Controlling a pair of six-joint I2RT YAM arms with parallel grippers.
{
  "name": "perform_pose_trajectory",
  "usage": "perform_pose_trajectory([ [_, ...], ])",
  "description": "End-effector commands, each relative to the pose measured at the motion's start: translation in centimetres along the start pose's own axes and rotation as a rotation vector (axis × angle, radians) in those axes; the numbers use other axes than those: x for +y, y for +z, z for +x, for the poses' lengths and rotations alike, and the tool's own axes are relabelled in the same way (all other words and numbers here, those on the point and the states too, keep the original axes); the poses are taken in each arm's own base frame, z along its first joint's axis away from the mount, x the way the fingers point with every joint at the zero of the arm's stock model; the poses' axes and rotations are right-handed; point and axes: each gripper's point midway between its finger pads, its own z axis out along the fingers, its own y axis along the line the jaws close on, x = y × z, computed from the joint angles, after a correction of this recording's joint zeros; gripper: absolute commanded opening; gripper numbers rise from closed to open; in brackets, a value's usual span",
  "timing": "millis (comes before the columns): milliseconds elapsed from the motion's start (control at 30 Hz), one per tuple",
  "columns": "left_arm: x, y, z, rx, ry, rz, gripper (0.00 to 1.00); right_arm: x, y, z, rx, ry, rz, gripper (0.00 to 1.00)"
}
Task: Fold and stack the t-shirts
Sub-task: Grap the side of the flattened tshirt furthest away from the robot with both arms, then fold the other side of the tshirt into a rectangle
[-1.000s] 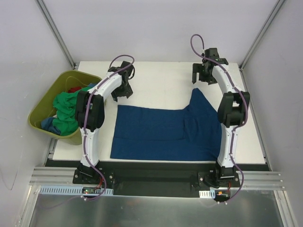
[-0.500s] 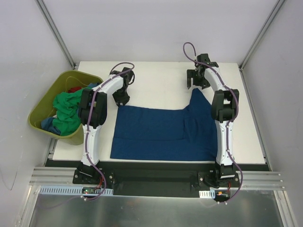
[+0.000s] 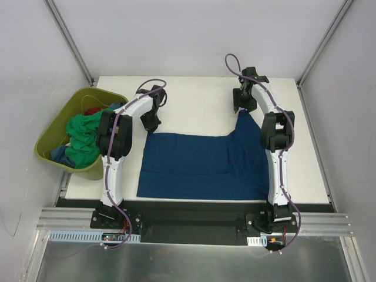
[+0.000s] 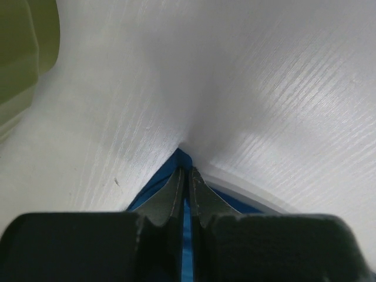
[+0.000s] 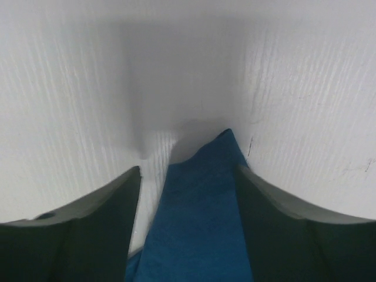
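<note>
A blue t-shirt (image 3: 200,164) lies spread flat on the white table (image 3: 194,100), with one narrow flap reaching toward the far right. My left gripper (image 3: 151,125) sits at the shirt's far left corner. In the left wrist view it (image 4: 188,176) is shut on the blue cloth, and the corner tip (image 4: 183,157) pokes out past the fingertips. My right gripper (image 3: 242,108) is down at the tip of the flap. Its jaws (image 5: 188,176) stand open on either side of the blue cloth (image 5: 200,217). More t-shirts, green (image 3: 82,138), red and blue, lie bundled in the tub.
The olive-green tub (image 3: 50,141) stands on the table's left edge, close to my left arm, and its wall (image 4: 23,53) shows in the left wrist view. Grey walls and slanted metal posts enclose the table on three sides.
My left gripper has come down onto the shirt's far left corner and shut on it. My right gripper has moved left and down to the flap's tip, and its jaws have narrowed.
</note>
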Motion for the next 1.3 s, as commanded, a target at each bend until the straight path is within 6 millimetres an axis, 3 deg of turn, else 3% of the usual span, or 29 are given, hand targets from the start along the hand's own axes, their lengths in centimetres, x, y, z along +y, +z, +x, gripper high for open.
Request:
perform_pose_trajectory([
  [0,1.3,-1.3,0.6,0.011,-0.006,-0.015,0.0,0.0,-0.7,0.2,0.027,-0.01,0.01,0.56],
  [267,1.4,-2.9,0.5,-0.027,-0.018,0.032,0.0,-0.6,-0.6,0.8,0.05,0.031,0.01,0.19],
  [300,1.4,-3.0,0.6,-0.026,-0.017,0.037,0.0,-0.5,-0.6,0.4,0.027,0.032,0.003,0.14],
  [333,1.4,-3.3,0.5,-0.031,-0.019,0.049,0.0,-0.5,-1.1,0.7,0.02,0.027,0.002,0.0],
  [367,1.1,-3.4,0.5,-0.03,-0.018,0.069,0.0,-0.5,-1.2,0.8,0.01,0.025,0.002,0.0],
  [400,1.0,-3.4,0.7,-0.026,-0.017,0.076,0.0,0.0,-1.4,-0.4,-0.052,0.027,-0.03,0.0],
  [433,0.9,-3.8,0.7,-0.028,-0.016,0.087,0.0,0.7,-2.3,0.2,-0.062,0.03,-0.074,0.0],
  [500,1.0,-4.0,0.9,-0.03,-0.015,0.094,0.0,1.9,-3.7,-1.2,-0.141,0.032,-0.141,0.0],
  [533,1.1,-4.6,0.8,-0.045,-0.018,0.103,0.0,2.2,-5.8,-1.9,-0.191,0.03,-0.155,0.0],
  [600,1.3,-4.8,1.2,-0.051,-0.014,0.103,0.0,2.4,-6.6,-1.6,-0.219,0.03,-0.158,0.0],
  [633,1.4,-5.5,1.1,-0.065,-0.019,0.117,0.0,2.5,-9.0,-2.3,-0.274,0.028,-0.161,0.0],
  [700,1.9,-5.6,1.6,-0.071,-0.017,0.114,0.0,2.4,-9.5,-1.1,-0.28,0.049,-0.158,0.0],
  [733,2.1,-6.2,1.7,-0.08,-0.021,0.126,0.0,2.3,-11.7,-1.3,-0.322,0.056,-0.161,0.0],
  [800,2.3,-6.2,2.6,-0.073,-0.014,0.129,0.0,2.0,-11.7,0.8,-0.305,0.087,-0.148,0.0],
  [833,2.4,-6.7,2.7,-0.085,-0.015,0.139,0.0,1.9,-13.4,1.1,-0.335,0.096,-0.152,0.0],
  [867,2.5,-6.9,3.1,-0.086,-0.012,0.143,0.0,2.0,-13.9,1.6,-0.344,0.102,-0.154,0.0],
  [900,2.7,-6.8,3.9,-0.083,0.001,0.136,0.0,1.6,-13.2,3.7,-0.306,0.123,-0.137,0.0],
  [933,2.8,-7.4,4.1,-0.099,0.002,0.145,0.0,1.5,-15.0,4.0,-0.342,0.129,-0.136,0.0],
  [1067,3.9,-8.4,5.8,-0.119,0.014,0.145,0.0,-0.1,-16.5,8.5,-0.338,0.193,-0.068,0.0],
  [1133,4.9,-8.7,6.9,-0.125,0.009,0.146,0.0,-0.9,-17.3,11.1,-0.339,0.2,-0.043,0.0],
  [1200,6.0,-8.9,8.0,-0.13,0.008,0.144,0.0,-1.1,-18.8,12.4,-0.367,0.227,-0.043,0.0],
  [1267,7.1,-8.5,9.2,-0.126,0.013,0.126,0.0,-1.5,-18.6,14.8,-0.333,0.232,-0.027,0.0],
])
